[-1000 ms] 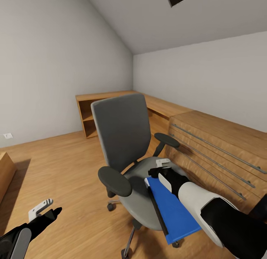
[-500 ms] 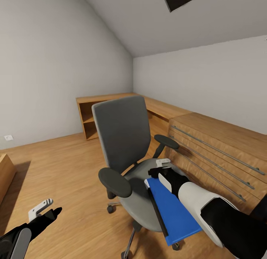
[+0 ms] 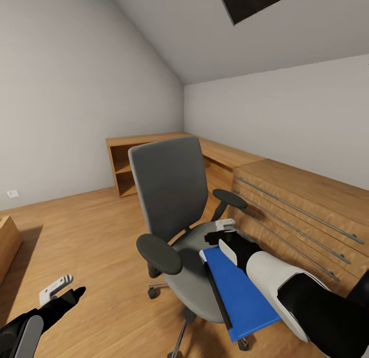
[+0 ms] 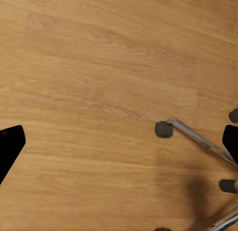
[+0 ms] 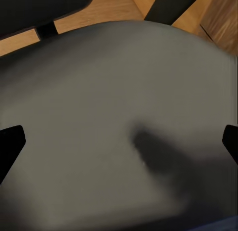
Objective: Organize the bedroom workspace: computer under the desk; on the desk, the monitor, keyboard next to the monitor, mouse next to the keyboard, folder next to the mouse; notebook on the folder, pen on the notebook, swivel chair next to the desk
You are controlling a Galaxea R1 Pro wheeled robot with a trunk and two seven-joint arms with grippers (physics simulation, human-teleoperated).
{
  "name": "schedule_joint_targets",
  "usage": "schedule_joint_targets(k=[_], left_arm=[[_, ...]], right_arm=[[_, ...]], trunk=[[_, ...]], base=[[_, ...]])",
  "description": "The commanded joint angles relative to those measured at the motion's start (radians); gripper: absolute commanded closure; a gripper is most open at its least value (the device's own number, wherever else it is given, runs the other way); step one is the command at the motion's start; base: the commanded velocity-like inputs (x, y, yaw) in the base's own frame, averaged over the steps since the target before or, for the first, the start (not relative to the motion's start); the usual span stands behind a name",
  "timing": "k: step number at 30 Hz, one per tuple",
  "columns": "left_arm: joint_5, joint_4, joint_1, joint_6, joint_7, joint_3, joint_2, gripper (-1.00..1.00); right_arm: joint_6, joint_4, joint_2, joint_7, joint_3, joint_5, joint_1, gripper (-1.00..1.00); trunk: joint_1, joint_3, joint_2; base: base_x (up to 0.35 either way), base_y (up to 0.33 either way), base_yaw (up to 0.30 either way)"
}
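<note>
The grey swivel chair [image 3: 171, 194] stands in the middle of the head view, its back turned to the left. A bright-blue folder [image 3: 236, 291] lies on the front of its seat and juts out past the seat edge. My right forearm reaches over the folder. My right gripper [image 3: 219, 232] hovers open just above the seat. In the right wrist view, my right gripper [image 5: 119, 137] has its fingertips wide apart over the grey seat [image 5: 99, 102]. My left gripper [image 3: 66, 291] hangs open over the floor at the lower left. The left wrist view has my left gripper [image 4: 119, 142] above a chrome chair leg [image 4: 198, 139].
A light-wood drawer chest [image 3: 307, 204] with long metal handles stands close on the chair's right. A light-wood shelving unit [image 3: 128, 163] lines the back wall. Another wooden piece [image 3: 7, 240] sits at the left edge. Open wooden floor [image 3: 77, 235] lies left of the chair.
The whole view has tilted slightly upward, so the camera moved. The chair, the folder and both arms keep their places relative to one another.
</note>
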Motion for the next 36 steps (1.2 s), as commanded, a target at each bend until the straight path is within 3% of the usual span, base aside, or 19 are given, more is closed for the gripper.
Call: schedule_joint_targets(k=[1,13,19,31,36], left_arm=[[0.011,-0.001,-0.001,0.004,0.008,0.0,0.0,-1.0],[0.011,0.001,-0.001,0.004,0.01,0.0,0.0,-1.0],[0.012,0.003,-0.001,0.003,0.011,0.0,0.0,-1.0],[0.011,0.028,-0.001,0.002,0.012,0.0,0.001,-1.0],[0.011,0.033,-0.001,0.001,0.013,0.0,0.002,-1.0]], right_arm=[[0.005,-0.003,0.0,-0.007,0.008,-0.009,-0.001,-1.0],[0.017,-0.037,-0.002,-0.007,0.007,-0.014,-0.001,-1.0],[0.059,-0.059,-0.004,-0.007,0.006,-0.015,0.0,-1.0],[0.109,-0.149,-0.037,-0.007,0.005,-0.026,0.012,-1.0],[0.132,-0.187,-0.049,-0.008,0.005,-0.051,0.017,-1.0]], trunk=[[0.0,0.001,0.0],[0.0,0.019,0.0],[0.0,0.029,0.0],[0.0,0.047,0.0],[0.0,0.055,0.0]], base=[[0.0,0.0,0.0],[0.0,0.0,0.0],[0.0,0.0,0.0],[0.0,0.0,0.0],[0.0,0.0,0.0]])
